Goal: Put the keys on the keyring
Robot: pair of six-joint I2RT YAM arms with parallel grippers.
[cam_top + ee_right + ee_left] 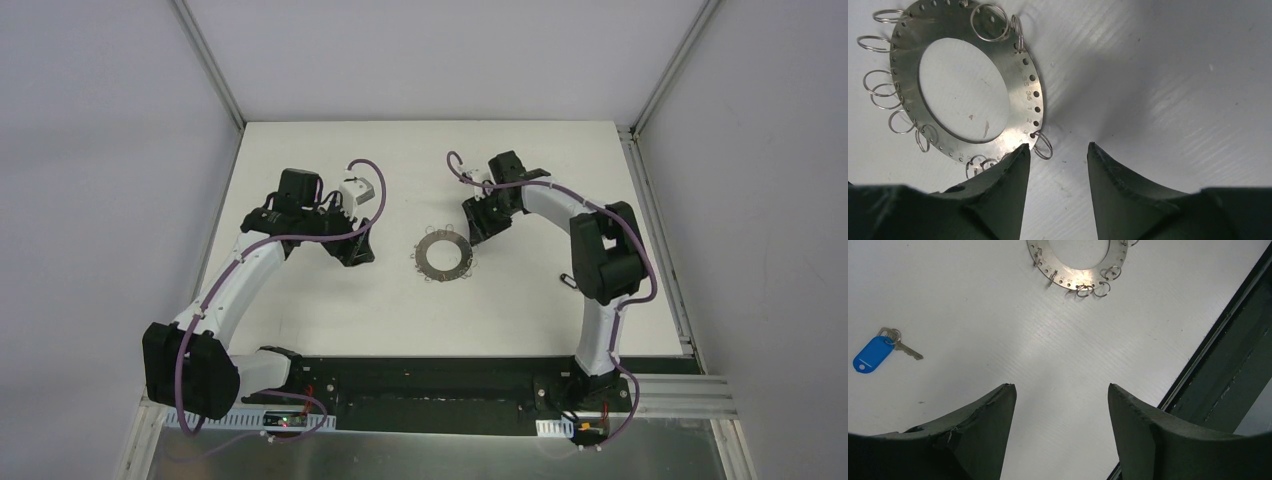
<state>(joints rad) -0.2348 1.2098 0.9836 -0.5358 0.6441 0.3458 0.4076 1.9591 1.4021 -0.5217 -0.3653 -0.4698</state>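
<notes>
Open table point(998, 325) lies ahead of my left gripper point(1062, 390); the key point(870, 354) sits aside. My right gripper point(1058, 147) crowds the keyring point(1025, 95), perhaps touching its edge.

The white left arm point(232, 288) and white right arm point(598, 325) bend toward mid-frame; left black gripper point(1062, 388) and right black gripper point(1058, 146) both gape.

The keyring point(1025, 95), a flat grey metal ring with small holes and wire loops round its rim, lies flat just ahead and left of the right hand point(1057, 145). The blue key point(870, 354), with its short silver blade, lies flat ahead and left of the left hand point(1060, 386), well apart from the keyring.
</notes>
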